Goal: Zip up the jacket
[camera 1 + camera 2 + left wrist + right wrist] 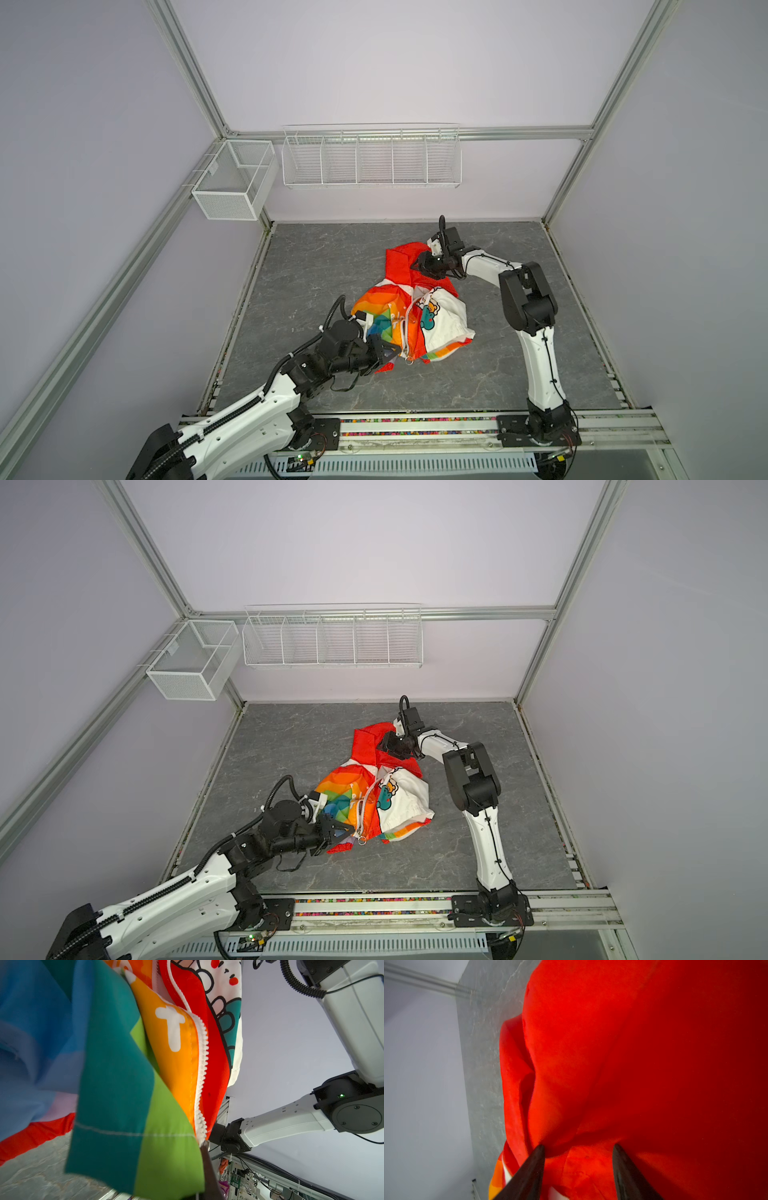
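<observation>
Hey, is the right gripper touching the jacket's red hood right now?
Touching. The right wrist view shows both fingertips of the right gripper pressed into the red hood, creasing the fabric around them.

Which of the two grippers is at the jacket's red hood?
The right gripper, open astride the red hood at the far end; the left gripper pinches the rainbow hem.

A mesh basket (232,183) and wire rack (371,160) hang above the grey tabletop (332,257).

Left jaws together, right jaws apart.
</observation>
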`<state>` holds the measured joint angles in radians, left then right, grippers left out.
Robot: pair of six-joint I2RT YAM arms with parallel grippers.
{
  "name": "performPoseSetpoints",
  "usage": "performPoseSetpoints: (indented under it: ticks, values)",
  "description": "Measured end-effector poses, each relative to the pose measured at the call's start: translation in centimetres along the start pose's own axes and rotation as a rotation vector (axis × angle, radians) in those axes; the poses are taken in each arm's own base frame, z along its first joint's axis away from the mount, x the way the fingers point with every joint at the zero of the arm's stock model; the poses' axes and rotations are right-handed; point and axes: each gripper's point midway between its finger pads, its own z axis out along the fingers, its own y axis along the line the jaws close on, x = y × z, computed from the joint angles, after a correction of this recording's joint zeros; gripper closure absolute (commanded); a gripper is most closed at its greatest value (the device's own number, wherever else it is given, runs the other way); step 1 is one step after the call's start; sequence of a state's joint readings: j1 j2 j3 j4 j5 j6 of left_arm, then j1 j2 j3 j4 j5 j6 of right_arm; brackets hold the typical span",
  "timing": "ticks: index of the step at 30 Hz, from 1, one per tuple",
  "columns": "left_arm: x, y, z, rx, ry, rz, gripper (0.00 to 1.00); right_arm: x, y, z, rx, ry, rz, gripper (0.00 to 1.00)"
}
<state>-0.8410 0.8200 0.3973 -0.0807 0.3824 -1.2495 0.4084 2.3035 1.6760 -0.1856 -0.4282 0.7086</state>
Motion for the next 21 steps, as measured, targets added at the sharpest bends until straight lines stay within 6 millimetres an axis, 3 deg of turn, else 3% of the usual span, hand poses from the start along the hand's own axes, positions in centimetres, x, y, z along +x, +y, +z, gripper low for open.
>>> performPoseSetpoints:
  ticks: [4,9,14,15,18,20,21]
  values:
    - [0.1,0.4,0.0,-0.006,0.001,-0.003,1.00,-1.2,-0.2,0.6,-0.054,-0.026,0.058,0.93]
    - [-0.1,0.5,0.0,-0.011,-0.011,-0.001,1.00,-4.3,-1.2,-0.9,-0.096,-0.098,0.093,0.93]
    - [-0.3,1.5,0.7,-0.051,-0.011,0.000,1.00,-6.8,-4.2,-4.3,-0.086,-0.166,0.143,0.93]
    - [-0.2,1.9,0.9,-0.064,-0.006,-0.001,1.00,-7.1,-4.6,-5.0,-0.083,-0.173,0.149,0.91]
    - [-0.2,2.7,1.5,-0.095,0.008,-0.007,1.00,-8.1,-4.8,-6.9,-0.069,-0.182,0.134,0.58]
    - [-0.1,2.8,1.6,-0.098,0.011,-0.006,1.00,-8.0,-3.4,-7.1,-0.055,-0.161,0.081,0.40]
    - [-0.1,2.7,1.6,-0.095,0.011,-0.005,1.00,-7.7,-2.4,-6.9,-0.050,-0.149,0.049,0.35]
